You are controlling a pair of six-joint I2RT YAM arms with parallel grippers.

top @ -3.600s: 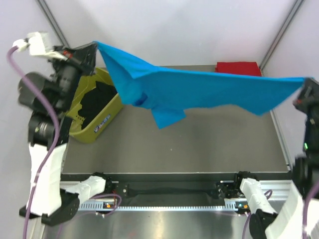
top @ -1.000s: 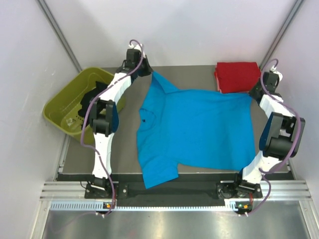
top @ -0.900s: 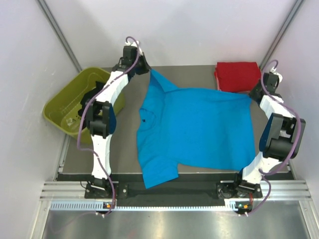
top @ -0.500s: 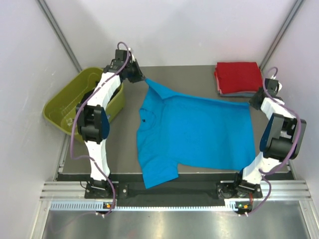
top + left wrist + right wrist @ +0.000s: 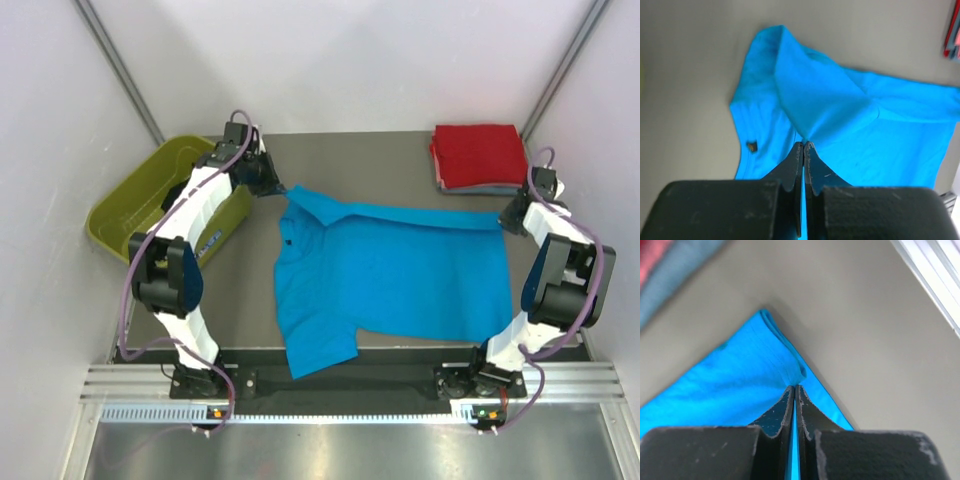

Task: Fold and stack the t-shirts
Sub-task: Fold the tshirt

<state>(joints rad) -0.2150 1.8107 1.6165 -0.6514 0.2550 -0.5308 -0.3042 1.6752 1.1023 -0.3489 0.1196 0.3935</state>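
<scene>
The turquoise-blue t-shirt point(image 5: 390, 275) lies spread on the grey table, its far edge folded over toward me. My left gripper point(image 5: 283, 189) is shut on the shirt's far left corner; in the left wrist view the gripper point(image 5: 804, 144) pinches the cloth point(image 5: 840, 115). My right gripper point(image 5: 503, 218) is shut on the far right corner; in the right wrist view the gripper point(image 5: 794, 386) pinches the shirt's hem point(image 5: 755, 370). The folded red t-shirt point(image 5: 480, 154) sits on a folded grey-blue one point(image 5: 470, 188) at the far right. A black shirt point(image 5: 185, 190) lies in the tub.
An olive-green plastic tub point(image 5: 130, 215) stands at the far left of the table, beside my left arm. The table's metal rail point(image 5: 320, 395) runs along the near edge. White walls and frame posts close in the far side.
Both grippers have drawn the shirt's far edge toward the near side and lowered it, folding that edge over. Earlier the shirt hung stretched in the air between them.
</scene>
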